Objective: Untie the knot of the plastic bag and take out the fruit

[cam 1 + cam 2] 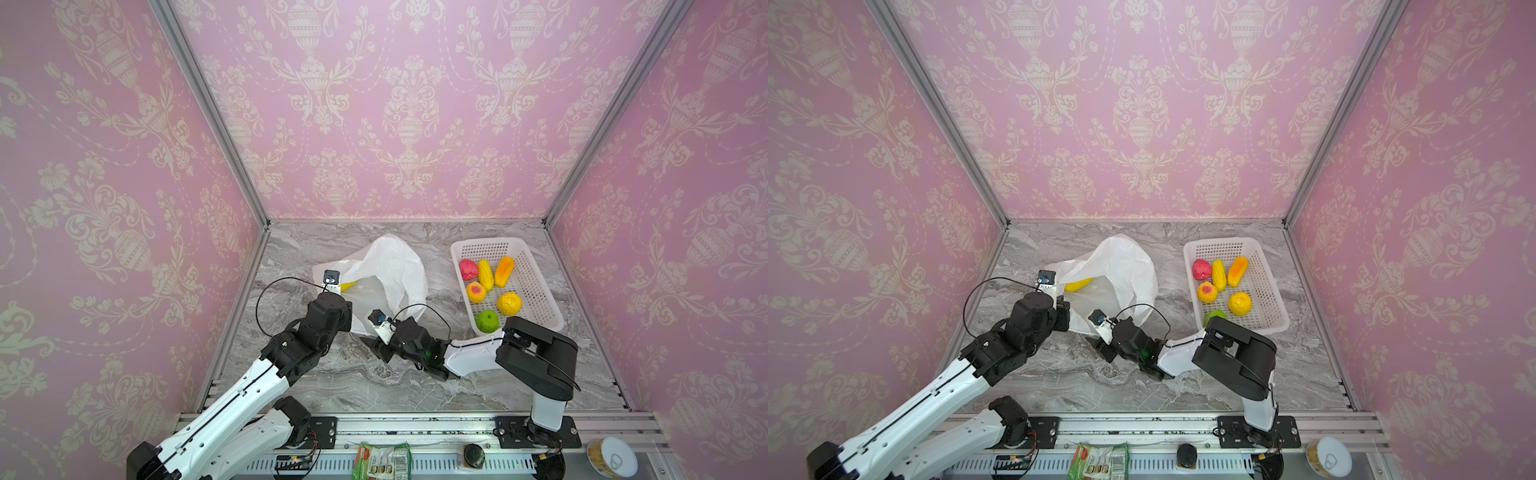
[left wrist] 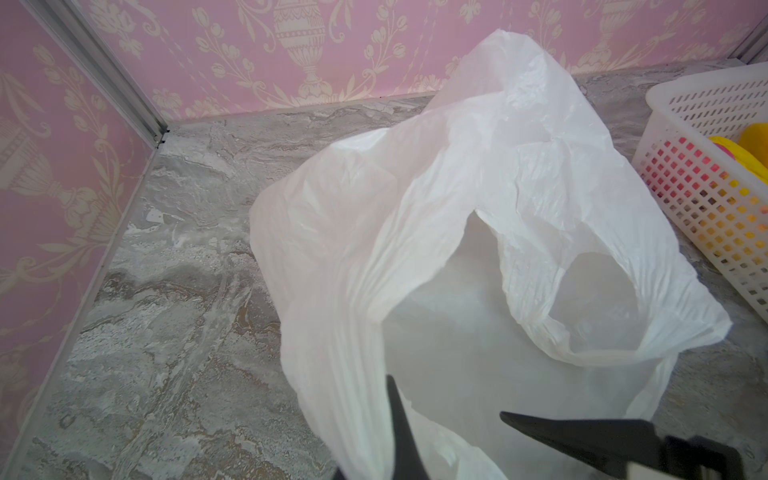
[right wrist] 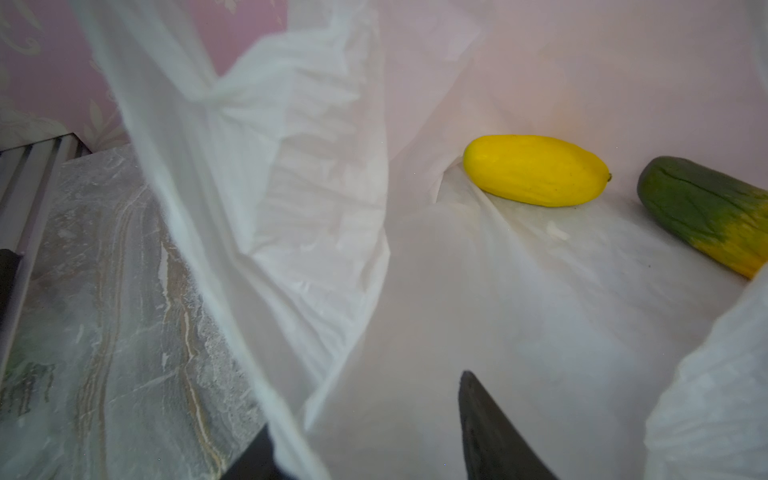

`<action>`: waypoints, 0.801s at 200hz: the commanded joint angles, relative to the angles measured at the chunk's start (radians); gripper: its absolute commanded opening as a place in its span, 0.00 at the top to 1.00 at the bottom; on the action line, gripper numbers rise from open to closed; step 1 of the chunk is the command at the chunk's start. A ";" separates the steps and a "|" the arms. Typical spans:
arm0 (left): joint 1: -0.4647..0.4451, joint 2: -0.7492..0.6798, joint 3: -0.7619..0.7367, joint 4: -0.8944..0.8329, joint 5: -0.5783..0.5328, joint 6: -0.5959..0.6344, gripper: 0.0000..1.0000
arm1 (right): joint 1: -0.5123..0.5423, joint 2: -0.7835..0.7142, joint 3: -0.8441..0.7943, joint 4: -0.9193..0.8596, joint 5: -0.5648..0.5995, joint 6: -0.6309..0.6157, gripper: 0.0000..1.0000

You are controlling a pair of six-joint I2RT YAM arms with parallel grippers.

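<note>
Widely open rim, plastic bag point(image 2: 457, 187)

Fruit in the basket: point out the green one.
The green apple, at the near end of the basket; the other five are pink-red, peach, yellow or orange.

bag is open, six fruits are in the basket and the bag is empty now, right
Not empty: the right wrist view shows a yellow fruit and a green-orange fruit lying inside the plastic bag. It is open, and six fruits are in the basket.
</note>
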 commanded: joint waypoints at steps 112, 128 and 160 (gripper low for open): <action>0.005 -0.009 0.009 -0.006 -0.003 -0.019 1.00 | -0.051 0.073 0.209 -0.191 0.046 0.092 0.81; 0.007 -0.004 0.049 -0.023 -0.001 -0.019 1.00 | -0.048 0.130 0.248 -0.208 0.066 0.108 0.82; 0.006 0.023 0.132 -0.064 0.018 -0.020 1.00 | 0.023 0.193 0.265 -0.130 0.091 0.066 0.77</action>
